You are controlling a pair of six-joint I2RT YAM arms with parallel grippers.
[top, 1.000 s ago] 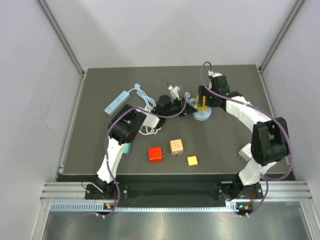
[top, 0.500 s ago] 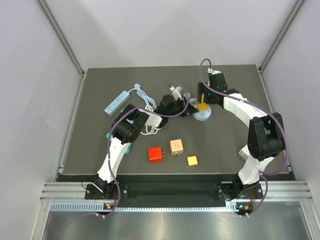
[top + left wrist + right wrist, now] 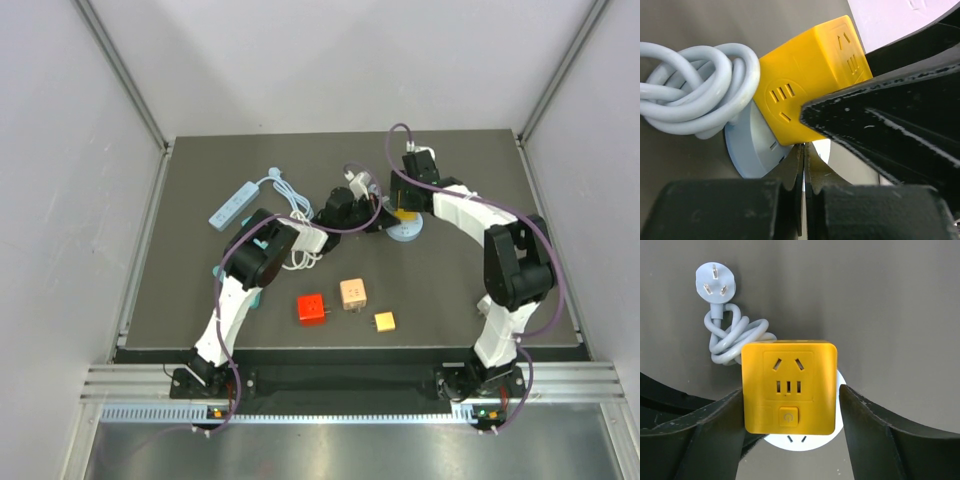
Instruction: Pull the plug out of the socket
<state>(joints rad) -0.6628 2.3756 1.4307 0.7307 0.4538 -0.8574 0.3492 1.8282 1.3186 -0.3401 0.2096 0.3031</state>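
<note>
The yellow plug cube point(image 3: 789, 387) sits on the round socket point(image 3: 800, 442) at the rear of the bench point(image 3: 890, 300), between the fingers of the open right pincer point(image 3: 790, 405), with the closed left pincer point(image 3: 804, 165) just beside its base.

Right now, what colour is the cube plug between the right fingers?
The cube plug is yellow; clearest in the right wrist view.

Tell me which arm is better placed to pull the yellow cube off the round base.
Right. The right gripper straddles the yellow cube, a finger at each side, ready to clamp and lift. The left gripper is shut, low beside the round base, so it likely suits bracing only.
</note>
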